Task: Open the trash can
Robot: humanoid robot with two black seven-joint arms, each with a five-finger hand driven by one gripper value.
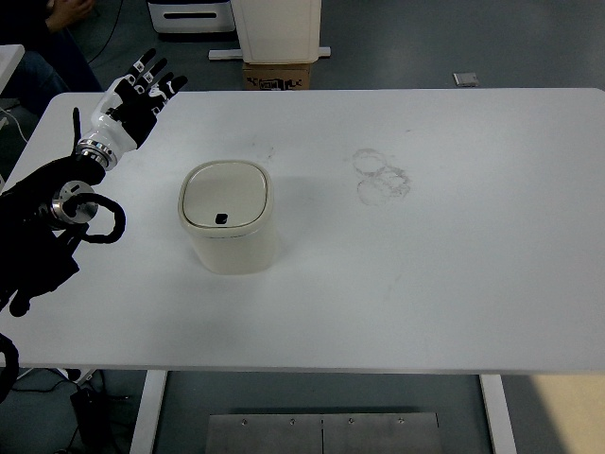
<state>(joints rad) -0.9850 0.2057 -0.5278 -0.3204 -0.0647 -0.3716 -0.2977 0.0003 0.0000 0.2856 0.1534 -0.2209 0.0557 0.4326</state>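
Observation:
A small cream trash can (227,216) stands upright on the white table (425,284), left of centre. Its flat lid is shut, with a small black button near the front edge. My left hand (140,93) is above the table's far left corner, up and to the left of the can and well apart from it. Its fingers are spread and hold nothing. The black left arm comes in from the left edge. The right arm is out of view.
A person sits at the top left beyond the table. A cardboard box (277,75) and a white unit stand on the floor behind the far edge. Faint ring marks (381,176) show on the table right of the can.

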